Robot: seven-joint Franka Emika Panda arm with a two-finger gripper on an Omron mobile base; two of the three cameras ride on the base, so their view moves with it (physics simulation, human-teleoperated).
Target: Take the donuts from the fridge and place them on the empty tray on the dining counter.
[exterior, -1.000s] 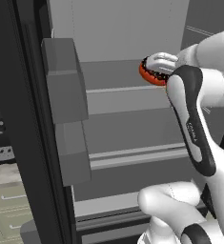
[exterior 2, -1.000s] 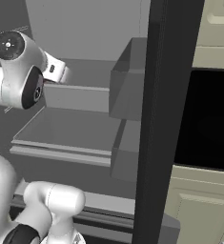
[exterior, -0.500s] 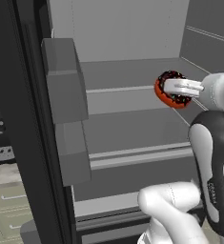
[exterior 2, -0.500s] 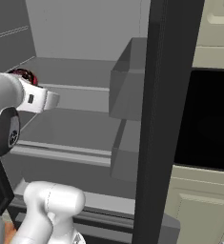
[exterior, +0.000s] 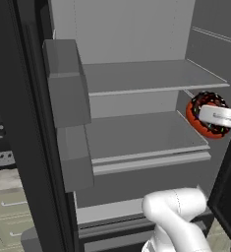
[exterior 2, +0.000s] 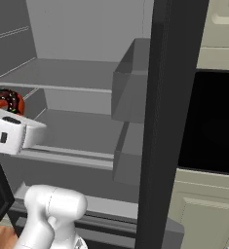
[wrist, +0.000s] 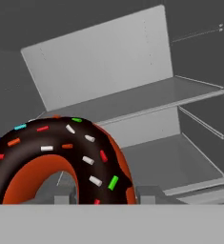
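Observation:
My gripper is shut on one donut, a ring with orange-red sides and dark icing with sprinkles. It hangs in the air in front of the open fridge, off the right ends of the grey shelves. In the right base view the donut shows at the far left, above my white hand, with the gripper under it. The donut sits close up at the lower left of the hand view, between my fingertips, with the fridge shelves behind it. The empty tray and the dining counter are out of view.
Grey door bins jut from the left fridge door and more bins from the right door. The right door's black edge stands close by. A black oven and pale cabinet drawers lie beyond it.
My arm has drawn the donut back out of the fridge, from over the upper shelf down and toward the right side of the opening. The grip has stayed the same.

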